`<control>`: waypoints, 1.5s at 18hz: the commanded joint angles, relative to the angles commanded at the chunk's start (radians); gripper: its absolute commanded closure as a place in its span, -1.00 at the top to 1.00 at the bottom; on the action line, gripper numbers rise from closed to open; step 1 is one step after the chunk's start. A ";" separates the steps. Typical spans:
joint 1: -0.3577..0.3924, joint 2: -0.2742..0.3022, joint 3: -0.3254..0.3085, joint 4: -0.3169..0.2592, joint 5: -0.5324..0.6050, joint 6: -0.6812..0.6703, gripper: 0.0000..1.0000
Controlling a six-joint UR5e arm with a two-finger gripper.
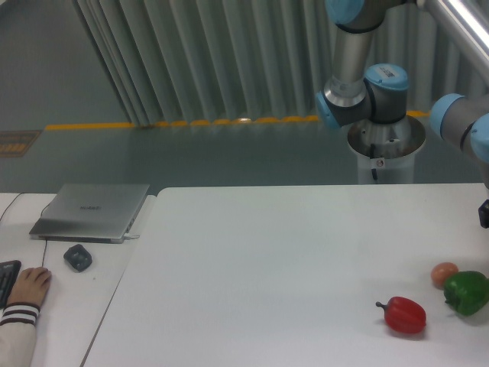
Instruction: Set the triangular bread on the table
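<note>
The triangular bread does not show anywhere in the camera view. The large white table point(290, 252) fills the middle and right of the frame. The arm point(458, 122) reaches from its base at the back right and leaves the frame at the right edge. Only a dark piece of the arm's end point(484, 213) shows there, above the table's right side. The gripper's fingers are out of frame, so whether it holds anything is hidden.
A red pepper point(404, 315), a green pepper point(467, 292) and a small round orange-brown ball point(444, 274) lie at the table's front right. To the left, a narrower white desk point(99, 283) holds a grey laptop point(93, 211) and a mouse point(77, 257), with a person's hand point(29, 287) on it.
</note>
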 joint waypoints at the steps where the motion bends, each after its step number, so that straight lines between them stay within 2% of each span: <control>1: -0.002 0.000 -0.003 0.000 0.000 0.000 1.00; 5: 0.023 0.006 0.002 -0.002 -0.035 0.002 1.00; 7: 0.034 0.029 -0.017 0.000 -0.038 0.002 1.00; 10: 0.051 0.032 -0.023 0.002 -0.028 -0.009 1.00; 14: 0.103 0.046 -0.020 0.005 -0.028 0.067 1.00; 17: 0.106 0.043 -0.026 0.003 0.050 0.213 1.00; 20: 0.104 0.031 -0.038 0.006 0.138 0.245 1.00; 23: 0.109 0.011 -0.026 0.012 0.146 0.261 1.00; 27: 0.124 -0.018 0.003 0.109 0.143 0.249 1.00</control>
